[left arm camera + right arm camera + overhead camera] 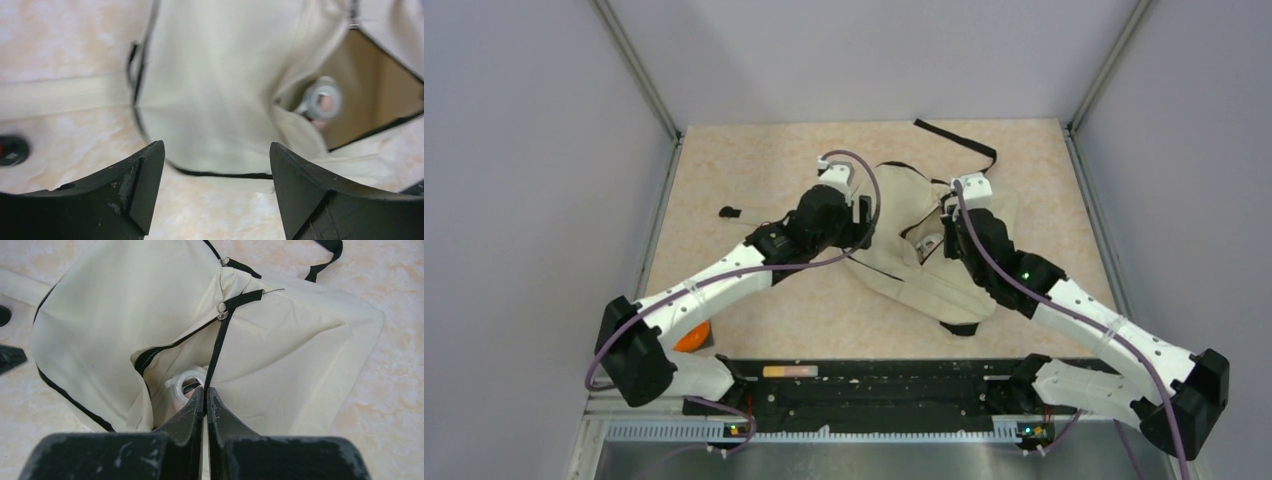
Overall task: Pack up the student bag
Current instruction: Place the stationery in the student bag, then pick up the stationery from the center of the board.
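The student bag (902,272) lies slumped flat on the table (754,160), roughly in the middle, between my two arms, with its black strap (964,143) trailing toward the far edge. It is soft, limp cloth: I judge it light but floppy, so it will sag and fold wherever I don't support it, and the mouth won't stay open unaided. The firmest places to take hold look like the black zipper tape (218,342) and the stitched rim. My right fingers (205,405) are pressed together at the mouth, and the zipper tape runs taut straight into them, so I take it they are pinching that edge and holding the opening up. My left fingers (150,167) are spread wide with nothing between them, hovering well above the table, just short of the bag's black-piped side. Inside the opening I see a round whitish thing (184,384), perhaps a roll or a cap, and a flat tan panel (372,82) beside it; whether that is a book I cannot tell.
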Robot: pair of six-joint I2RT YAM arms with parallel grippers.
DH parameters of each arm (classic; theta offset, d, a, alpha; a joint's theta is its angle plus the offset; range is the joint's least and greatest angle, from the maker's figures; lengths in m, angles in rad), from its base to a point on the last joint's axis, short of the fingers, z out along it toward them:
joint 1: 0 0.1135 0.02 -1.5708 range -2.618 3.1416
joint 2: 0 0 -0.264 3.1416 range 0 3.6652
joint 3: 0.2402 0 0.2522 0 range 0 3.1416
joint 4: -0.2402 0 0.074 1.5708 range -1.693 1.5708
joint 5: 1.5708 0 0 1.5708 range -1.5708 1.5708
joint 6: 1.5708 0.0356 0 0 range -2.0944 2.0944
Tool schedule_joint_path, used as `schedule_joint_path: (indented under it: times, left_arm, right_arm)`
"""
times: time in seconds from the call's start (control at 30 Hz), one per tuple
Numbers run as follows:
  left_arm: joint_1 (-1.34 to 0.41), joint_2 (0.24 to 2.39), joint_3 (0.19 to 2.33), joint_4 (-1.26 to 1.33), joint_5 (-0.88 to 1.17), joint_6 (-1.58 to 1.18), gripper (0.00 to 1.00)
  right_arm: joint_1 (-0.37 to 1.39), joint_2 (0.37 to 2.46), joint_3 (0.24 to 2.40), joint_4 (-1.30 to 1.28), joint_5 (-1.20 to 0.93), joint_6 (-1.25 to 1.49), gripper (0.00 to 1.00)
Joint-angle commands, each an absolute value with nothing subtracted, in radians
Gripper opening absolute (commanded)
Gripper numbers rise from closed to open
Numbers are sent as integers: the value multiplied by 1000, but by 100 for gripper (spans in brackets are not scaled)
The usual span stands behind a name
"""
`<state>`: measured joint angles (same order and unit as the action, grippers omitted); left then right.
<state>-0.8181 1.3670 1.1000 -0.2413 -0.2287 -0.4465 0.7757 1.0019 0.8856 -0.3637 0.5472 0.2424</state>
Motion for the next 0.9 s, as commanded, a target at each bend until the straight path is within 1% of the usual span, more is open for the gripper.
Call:
schedule_joint_path:
  times: [0.0,0.13,0.3,0.43,0.63,0.73,0.87]
  left_arm:
    - [-710,1311,1141,-532,-298,-455,82]
    - [-576,1273,1145,-642,-338,-442,83]
    - [-404,1266,1115,-657,-352,-416,84]
    - [-306,1281,1079,-600,-315,-392,85]
    - [-215,1354,1047,-504,-236,-378,84]
    - [-179,1393,1020,-444,-177,-373,82]
    - [-172,1456,1017,-359,-111,-377,81]
  right_arm:
    - [778,928,866,-240,508,208,0]
    - [778,917,852,-224,489,195,0]
    - [776,913,835,-208,468,202,0]
    - [776,916,835,-204,458,203,0]
    - [776,924,832,-204,458,205,0]
    - [776,923,834,-205,463,203,0]
    - [776,923,834,-204,461,203,0]
